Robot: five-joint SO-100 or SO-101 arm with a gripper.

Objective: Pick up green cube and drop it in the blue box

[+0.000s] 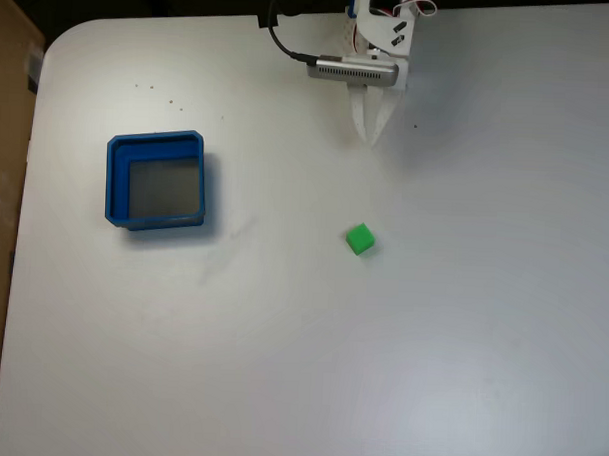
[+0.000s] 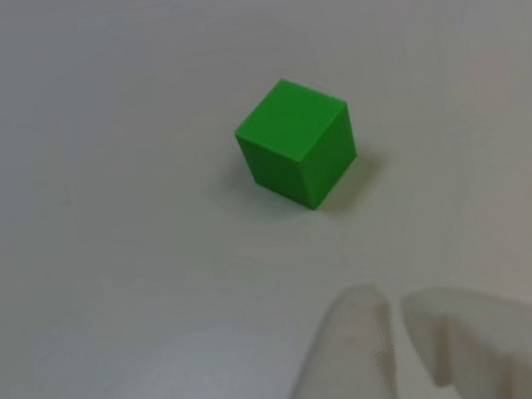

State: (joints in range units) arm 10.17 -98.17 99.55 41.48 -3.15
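Lying apart from end effector [image 2: 394, 306], green cube [image 2: 295, 142]

Arm: reaches in from the surface's far edge in the fixed view. End effector [image 1: 369, 133]: white, pointing mostly forward, fingertips [image 2: 363, 331] nearly together, empty.

From the fixed view I see the white table [image 1: 380, 371] with its rounded far-left corner. The box [image 1: 114, 181] stands in the left half, nearer to the left edge than to the middle, and I can see its grey bottom with nothing lying in it. The cube [image 1: 360, 239] sits alone close to the middle of the table, well apart from the box. My gripper [image 1: 369, 138] hangs near the far edge, its white fingers pointing toward the cube and pressed together at the tips. A black cable [image 1: 281, 32] runs to the arm.
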